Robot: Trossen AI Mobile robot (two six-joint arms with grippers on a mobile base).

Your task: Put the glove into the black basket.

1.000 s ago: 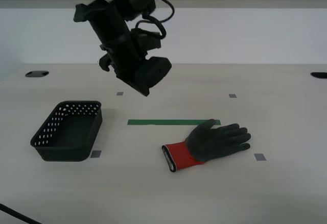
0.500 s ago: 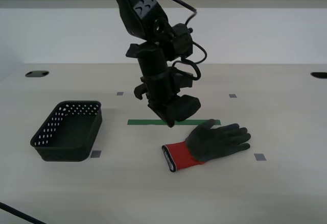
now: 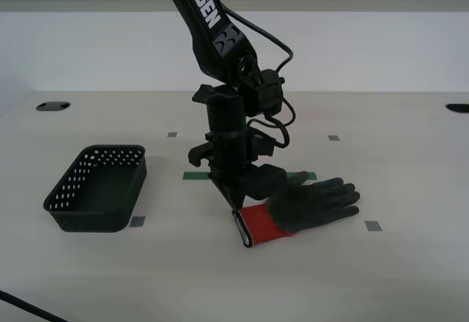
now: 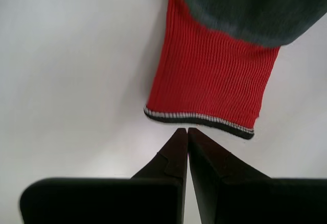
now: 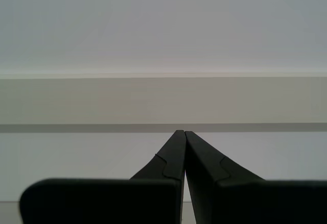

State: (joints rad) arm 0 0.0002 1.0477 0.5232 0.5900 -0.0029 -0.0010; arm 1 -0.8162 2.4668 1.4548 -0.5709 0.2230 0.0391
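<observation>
The glove (image 3: pixel 304 205) lies flat on the table right of centre in the exterior view, its dark palm and fingers pointing to that view's right and its red cuff (image 3: pixel 260 223) toward the front. My second gripper (image 3: pixel 234 206) is shut and empty, its tips just off the cuff's hem. In the second wrist view the gripper (image 4: pixel 187 130) is closed right at the striped edge of the cuff (image 4: pixel 212 86). The black basket (image 3: pixel 99 188) stands empty at the exterior view's left. My first gripper (image 5: pixel 184 132) is shut and faces a bare wall, away from the table.
A green tape strip (image 3: pixel 201 176) lies on the table behind the glove, partly hidden by the arm. Small grey square markers (image 3: pixel 373 226) dot the tabletop. Dark holes (image 3: pixel 53 105) sit at the table's far corners.
My second arm has swung down and toward the exterior view's right, from above the basket's side to the glove's cuff. The glove and basket have not moved.
</observation>
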